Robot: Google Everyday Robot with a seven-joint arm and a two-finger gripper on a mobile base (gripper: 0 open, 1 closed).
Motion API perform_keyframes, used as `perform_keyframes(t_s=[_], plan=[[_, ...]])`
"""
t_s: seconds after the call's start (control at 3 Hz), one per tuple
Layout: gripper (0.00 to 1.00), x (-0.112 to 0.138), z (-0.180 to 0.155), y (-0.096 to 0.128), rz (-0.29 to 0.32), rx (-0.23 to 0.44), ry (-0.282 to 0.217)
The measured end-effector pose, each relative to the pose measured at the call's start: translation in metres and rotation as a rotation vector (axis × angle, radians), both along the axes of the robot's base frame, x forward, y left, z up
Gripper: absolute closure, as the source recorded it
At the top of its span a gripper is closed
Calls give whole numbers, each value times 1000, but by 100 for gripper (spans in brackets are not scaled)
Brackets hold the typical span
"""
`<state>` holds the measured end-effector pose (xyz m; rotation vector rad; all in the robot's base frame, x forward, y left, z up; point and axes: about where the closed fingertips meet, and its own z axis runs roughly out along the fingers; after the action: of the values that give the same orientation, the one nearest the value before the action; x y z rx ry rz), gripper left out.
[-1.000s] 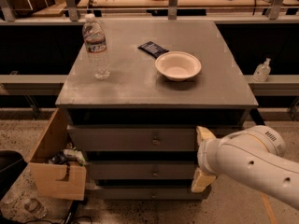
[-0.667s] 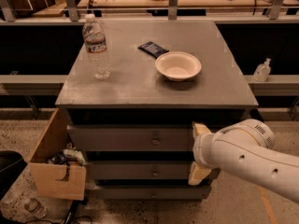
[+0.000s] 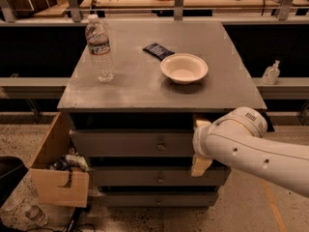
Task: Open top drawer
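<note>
The top drawer [image 3: 130, 144] is the wide grey front just under the cabinet top, with a small round brass knob [image 3: 161, 146] at its centre. My gripper [image 3: 198, 145] is at the right end of that drawer front, to the right of the knob and apart from it. Its two tan fingers are spread apart, the upper fingertip [image 3: 201, 123] by the drawer's top edge and the lower one [image 3: 199, 166] by its bottom edge. They hold nothing. My white arm hides the drawer's right end.
Two narrower grey drawers [image 3: 154, 177] sit below. On the cabinet top [image 3: 145, 88] stand a water bottle [image 3: 99, 50], a white bowl [image 3: 184, 67] and a dark flat packet [image 3: 158, 50]. A tan cardboard box [image 3: 57, 178] with clutter stands at the lower left. A sanitiser bottle [image 3: 271, 73] is at the right.
My arm and gripper have moved left along the top drawer front, closer to the knob. The drawers and the things on top have not moved.
</note>
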<state>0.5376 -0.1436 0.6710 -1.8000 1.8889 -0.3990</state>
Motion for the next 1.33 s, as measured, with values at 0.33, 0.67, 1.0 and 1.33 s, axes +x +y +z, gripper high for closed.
perform_keyframes(t_s=[0.33,0.67,1.0,1.33], plan=[[3,6,-17,6,17,-85,17],[26,4,-31,8,10,-118,24],[49,5,-30,8,5,-120,19],[72,5,-29,7,5,-121,17]])
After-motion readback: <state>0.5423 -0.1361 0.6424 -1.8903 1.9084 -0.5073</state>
